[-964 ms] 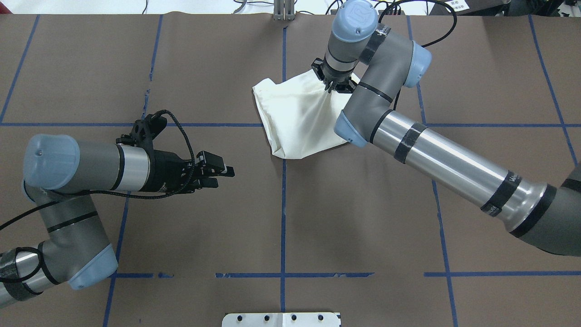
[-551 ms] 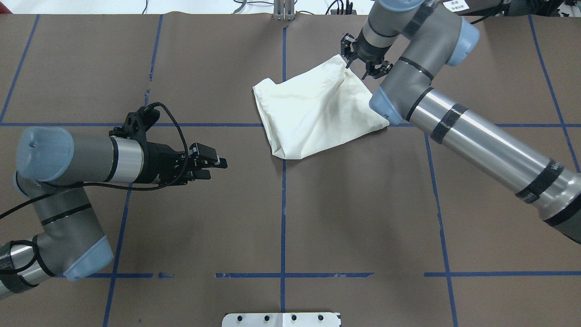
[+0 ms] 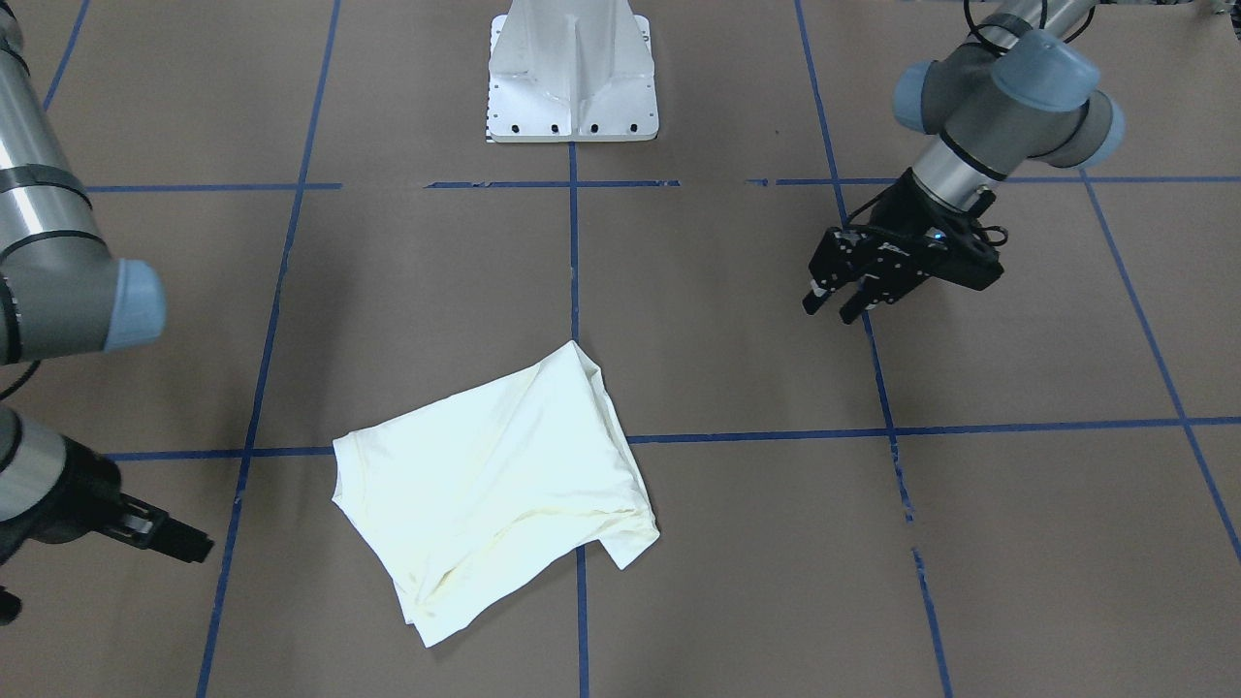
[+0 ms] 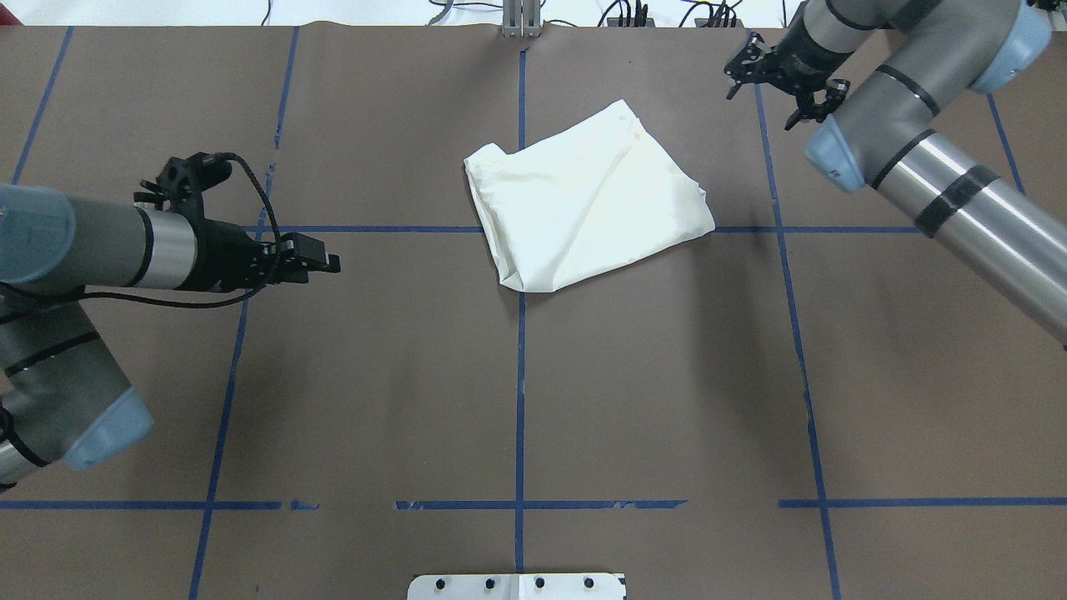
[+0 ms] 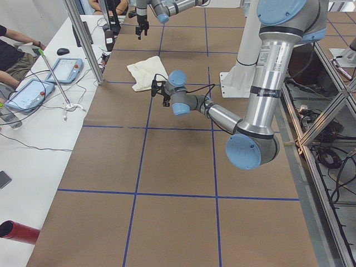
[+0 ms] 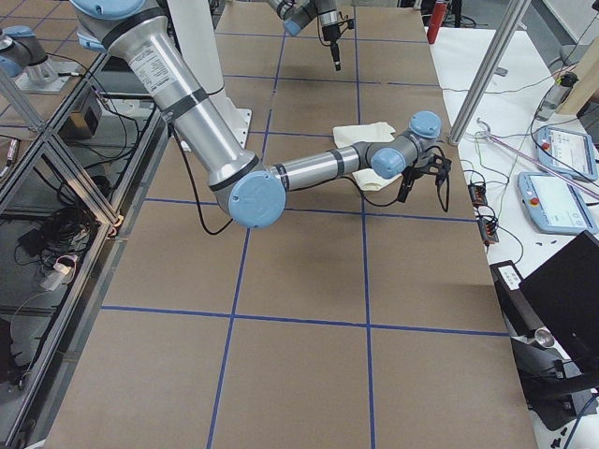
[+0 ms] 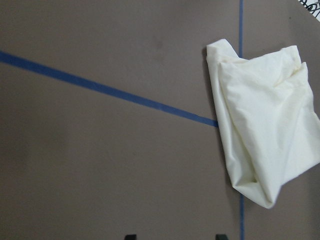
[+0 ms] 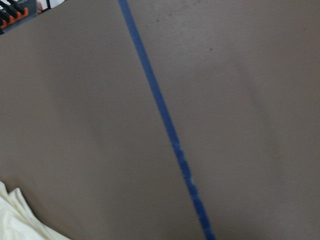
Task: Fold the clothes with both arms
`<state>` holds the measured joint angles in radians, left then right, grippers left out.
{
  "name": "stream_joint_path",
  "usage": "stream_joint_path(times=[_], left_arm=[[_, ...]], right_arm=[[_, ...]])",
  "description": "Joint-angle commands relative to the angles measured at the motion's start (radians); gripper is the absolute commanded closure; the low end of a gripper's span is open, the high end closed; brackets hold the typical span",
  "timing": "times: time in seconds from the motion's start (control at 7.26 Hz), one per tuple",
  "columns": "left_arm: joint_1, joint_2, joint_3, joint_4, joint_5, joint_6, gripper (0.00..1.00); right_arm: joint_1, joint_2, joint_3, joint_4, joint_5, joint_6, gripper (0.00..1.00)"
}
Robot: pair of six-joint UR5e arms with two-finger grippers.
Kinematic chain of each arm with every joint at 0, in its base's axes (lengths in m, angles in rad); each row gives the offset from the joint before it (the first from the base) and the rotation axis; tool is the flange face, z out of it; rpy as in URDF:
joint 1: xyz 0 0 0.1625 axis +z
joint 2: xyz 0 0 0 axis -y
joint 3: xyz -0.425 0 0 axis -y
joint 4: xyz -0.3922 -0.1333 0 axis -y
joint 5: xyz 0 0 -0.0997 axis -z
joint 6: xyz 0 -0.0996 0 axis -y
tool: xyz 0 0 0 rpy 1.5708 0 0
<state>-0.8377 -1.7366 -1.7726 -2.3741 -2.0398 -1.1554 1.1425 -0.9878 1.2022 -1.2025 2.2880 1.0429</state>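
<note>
Since neither gripper has any cloth in it, start at the fingertips. The left gripper sits at the middle left of the overhead view with its fingers apart. The left wrist view shows the two tips spread at its bottom edge, nothing but bare table between them. Up in the top right corner of the overhead view, the right gripper has its prongs spread too, and it's holding nothing.

Working outward, the T-shirt lies flat in the upper middle of that view, right across a vertical blue tape line. It's plain side up, no print showing. It lies to the right of the left fingers, which point roughly at it, and down-left of the right ones.

The bundle is roughly square and turned like a diamond, so there's no real long axis. The main crease runs from its lower left corner up toward its top corner. The right gripper looks a bit nearer, though both are well apart from the cloth.

My guess is the folding is mostly done. Any further fold means both arms closing back in on opposite corners.
</note>
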Motion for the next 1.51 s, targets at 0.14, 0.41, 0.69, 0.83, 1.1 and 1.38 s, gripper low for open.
stream_joint_path(times=[0.14, 0.41, 0.69, 0.83, 1.1, 1.38], left_arm=[[-0.272, 0.148, 0.002, 0.119, -0.094, 0.601, 0.38], [-0.477, 0.172, -0.004, 0.315, -0.245, 0.849, 0.0], [-0.651, 0.224, -0.015, 0.438, -0.329, 1.103, 0.0], [-0.731, 0.223, 0.028, 0.546, -0.327, 1.208, 0.0], [-0.765, 0.232, 0.059, 0.652, -0.338, 1.246, 0.0], [-0.768, 0.241, 0.03, 0.67, -0.332, 1.252, 0.0]], right_arm=[[0.17, -0.277, 0.124, -0.005, 0.031, -0.5, 0.0], [0.277, -0.45, 0.229, -0.003, 0.198, -0.613, 0.0], [0.324, -0.599, 0.369, -0.011, 0.225, -0.658, 0.0], [0.324, -0.617, 0.39, -0.012, 0.219, -0.659, 0.0], [0.319, -0.586, 0.39, -0.095, 0.183, -0.739, 0.0], [0.318, -0.509, 0.392, -0.26, 0.153, -0.855, 0.0]])
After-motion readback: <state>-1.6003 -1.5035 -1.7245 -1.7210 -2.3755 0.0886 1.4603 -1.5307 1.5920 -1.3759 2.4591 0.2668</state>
